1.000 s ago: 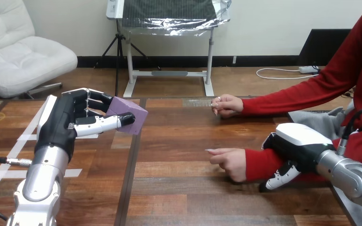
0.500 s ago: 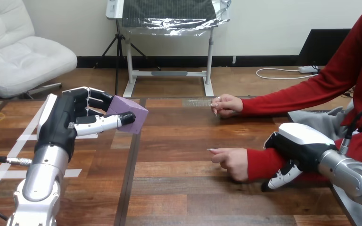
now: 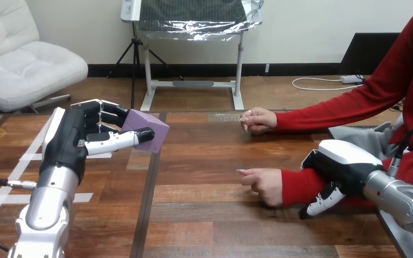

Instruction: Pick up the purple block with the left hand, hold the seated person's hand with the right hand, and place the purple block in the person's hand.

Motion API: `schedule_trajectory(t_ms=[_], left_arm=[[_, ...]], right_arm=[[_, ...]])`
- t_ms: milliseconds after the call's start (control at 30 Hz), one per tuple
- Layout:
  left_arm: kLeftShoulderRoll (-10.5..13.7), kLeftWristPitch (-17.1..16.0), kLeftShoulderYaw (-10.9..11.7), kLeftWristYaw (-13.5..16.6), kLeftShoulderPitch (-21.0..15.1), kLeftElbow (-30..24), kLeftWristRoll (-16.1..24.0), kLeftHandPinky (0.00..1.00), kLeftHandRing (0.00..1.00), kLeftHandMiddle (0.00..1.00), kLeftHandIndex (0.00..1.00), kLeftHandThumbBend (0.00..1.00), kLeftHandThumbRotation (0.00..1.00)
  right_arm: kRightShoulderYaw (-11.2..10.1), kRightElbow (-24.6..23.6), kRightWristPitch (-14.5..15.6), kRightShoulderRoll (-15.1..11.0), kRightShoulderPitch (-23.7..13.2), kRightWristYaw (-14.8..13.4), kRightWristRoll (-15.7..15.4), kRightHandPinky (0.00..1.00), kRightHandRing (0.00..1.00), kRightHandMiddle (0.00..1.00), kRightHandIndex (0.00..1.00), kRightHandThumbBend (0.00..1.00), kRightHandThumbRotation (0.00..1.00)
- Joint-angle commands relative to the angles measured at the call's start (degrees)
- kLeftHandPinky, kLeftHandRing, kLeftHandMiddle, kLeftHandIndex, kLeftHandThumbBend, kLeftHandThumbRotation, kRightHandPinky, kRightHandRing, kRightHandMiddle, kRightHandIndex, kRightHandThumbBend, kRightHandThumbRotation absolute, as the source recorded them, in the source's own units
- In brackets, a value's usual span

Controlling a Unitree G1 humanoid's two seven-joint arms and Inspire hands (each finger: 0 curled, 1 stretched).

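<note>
**Block aloft at left, receiving hand waiting at right**

Gripping the purple block [image 3: 149, 129] in the left hand [image 3: 80, 137]: thumb laid across its near face, fingers curled behind it, lifted clear of the table [image 3: 204, 226]. Poking out to the right of that hand's fingertips, tilted onto a corner. Roughly cube-like, so no clear long axis to name. No writing or label to read on its faces.

Rightward and lower from the left hand, well apart from the block: the person's hand [image 3: 263, 183], resting on the wood with fingers loosely bent and palm not turned up. Beyond it, farther from both robot hands: the person's other hand [image 3: 259, 119], also at the table.

Just right of the nearer hand, clamped over the person's forearm [image 3: 298, 185] with the right hand [image 3: 336, 172]: back uppermost, thumb down its near side.

By the look of it, hinges on one line: carrying the block right and down from the left hand to the hand lying just beside the right hand. Probably calls for that palm opened upward first
</note>
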Motion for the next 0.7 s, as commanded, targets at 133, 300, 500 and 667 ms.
schedule_trajectory(t_ms=[133,300,500,667], left_arm=[[-1.15,0.19,0.23,0.9,-3.92,0.27,-0.14,0.36,0.39,0.41,0.42,0.52,0.0],[-1.39,-0.29,-0.33,0.65,-4.71,1.76,0.11,0.37,0.4,0.41,0.42,0.53,0.0],[-1.41,-3.85,-1.48,0.45,-6.01,5.2,1.24,0.37,0.4,0.41,0.43,0.54,0.0],[-2.1,-7.05,-2.02,0.46,-7.48,8.93,1.7,0.36,0.39,0.42,0.42,0.57,0.0]], right_arm=[[-3.0,-3.61,-0.52,-1.0,-2.16,0.95,3.36,0.28,0.31,0.35,0.34,0.85,0.14],[-3.62,-5.43,-0.52,-1.31,-1.91,1.55,4.32,0.29,0.31,0.35,0.34,0.86,0.13],[-4.16,-7.94,-0.14,-1.7,-1.48,2.36,5.37,0.28,0.3,0.35,0.34,0.86,0.14],[-4.95,-9.59,-0.35,-1.77,-1.11,2.8,6.14,0.28,0.3,0.34,0.33,0.86,0.15]])
